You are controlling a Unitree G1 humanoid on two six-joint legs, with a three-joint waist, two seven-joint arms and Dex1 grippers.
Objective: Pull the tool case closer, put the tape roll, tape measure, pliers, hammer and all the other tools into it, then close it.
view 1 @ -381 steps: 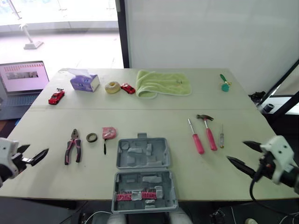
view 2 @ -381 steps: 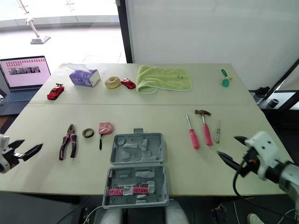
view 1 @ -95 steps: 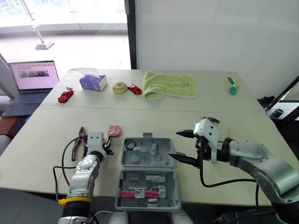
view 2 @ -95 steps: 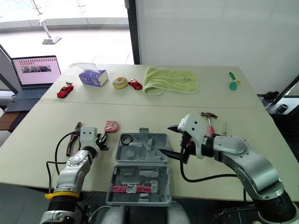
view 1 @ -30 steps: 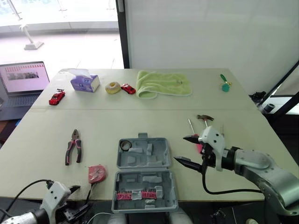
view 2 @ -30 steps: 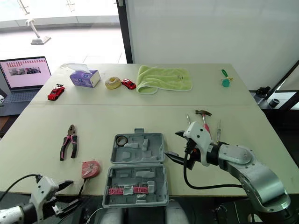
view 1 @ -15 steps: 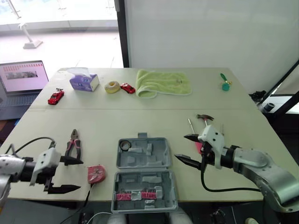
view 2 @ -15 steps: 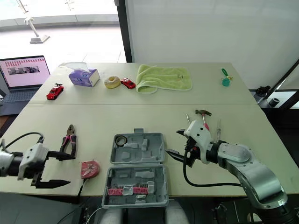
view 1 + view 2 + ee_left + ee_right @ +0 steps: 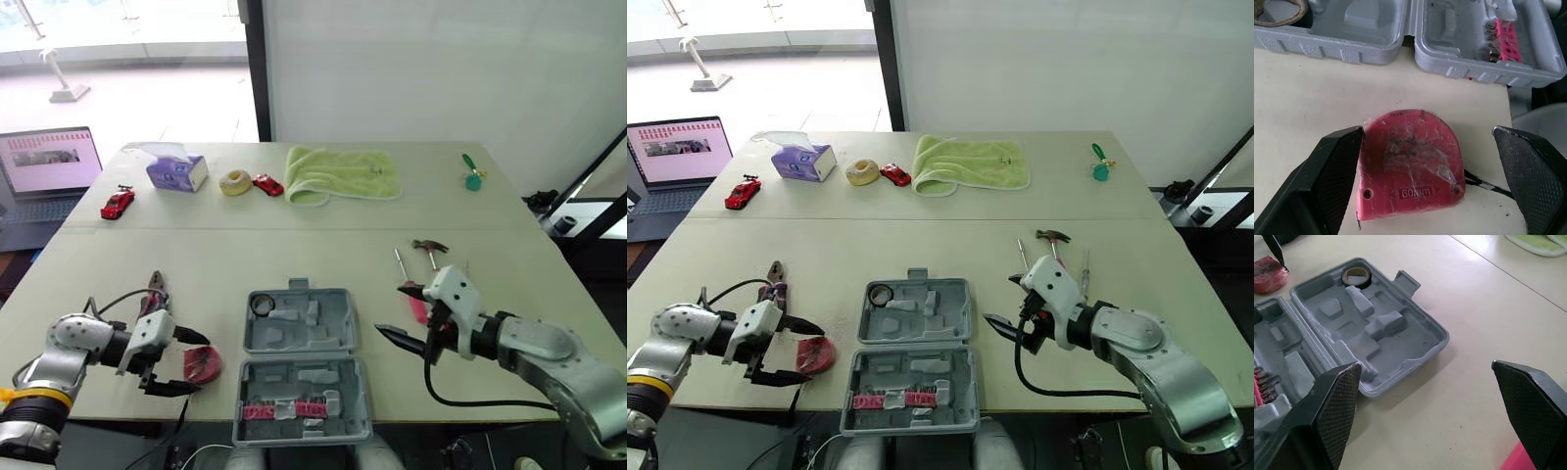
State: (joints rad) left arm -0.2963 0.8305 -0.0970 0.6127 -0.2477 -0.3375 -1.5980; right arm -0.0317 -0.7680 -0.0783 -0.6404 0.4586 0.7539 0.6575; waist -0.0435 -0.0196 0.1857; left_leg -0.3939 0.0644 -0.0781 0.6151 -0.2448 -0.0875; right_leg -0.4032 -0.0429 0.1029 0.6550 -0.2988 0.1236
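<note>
Currently I read the table (image 9: 294,245) carrying the open tool case (image 9: 921,338) at the middle of its near edge. The right gripper (image 9: 389,308) hangs spread and empty just right of the case. The left gripper (image 9: 204,365) is spread around the tape measure (image 9: 1410,161), which lies flat on the table left of the case, near that edge. The tape roll (image 9: 262,305) sits in the case's far-left pocket.

We note that the handles of the pliers (image 9: 154,288) lie hidden behind the left gripper (image 9: 203,364); the right gripper (image 9: 389,309) covers the lower handles of the hammer (image 9: 429,247) and pink screwdriver (image 9: 417,306). The laptop (image 9: 44,171) is cut by the frame edge. We cannot identify the small green item (image 9: 472,177) at the far corner of the worktop (image 9: 323,235).
</note>
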